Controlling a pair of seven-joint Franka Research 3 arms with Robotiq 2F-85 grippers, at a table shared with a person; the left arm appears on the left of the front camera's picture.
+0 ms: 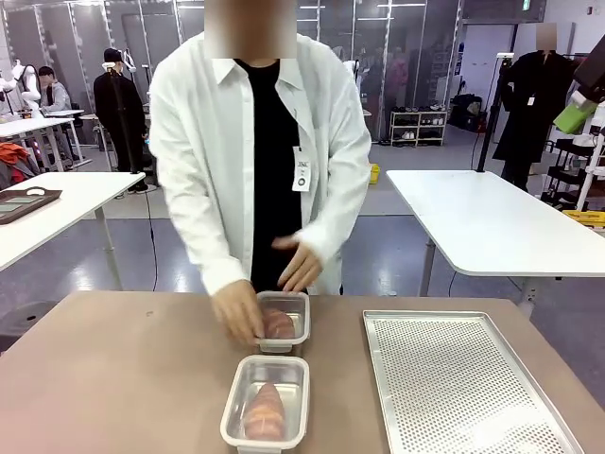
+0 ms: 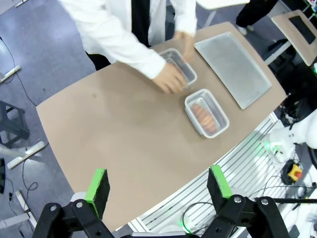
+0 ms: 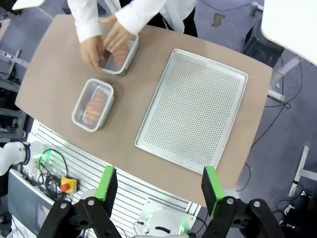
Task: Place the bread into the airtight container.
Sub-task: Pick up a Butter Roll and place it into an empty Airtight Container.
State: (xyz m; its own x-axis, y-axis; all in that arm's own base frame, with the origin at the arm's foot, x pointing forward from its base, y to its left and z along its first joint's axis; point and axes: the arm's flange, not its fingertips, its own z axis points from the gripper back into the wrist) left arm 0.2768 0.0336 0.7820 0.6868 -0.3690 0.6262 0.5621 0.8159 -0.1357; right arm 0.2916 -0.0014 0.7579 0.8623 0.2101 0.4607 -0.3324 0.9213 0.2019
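two clear containers are sitting on the brown table, each holding one piece of bread. taking the perforated tray as landmark: the near container is lying just to its left at the robot's edge, and the far container is lying beyond that one, toward the person. the bread in the near container is resting fully inside, uncovered. the person's hands are working on the far container, one at its rim.

the left gripper is hovering high above the table with its pads apart, gripping nothing. the right gripper is likewise standing apart and empty, above the tray's near edge.

risks, as judged: an arm descending now could be meeting the person's hands; a nudged container could be sliding against its neighbour.

count: two containers, two breads, one tray, no lid visible.
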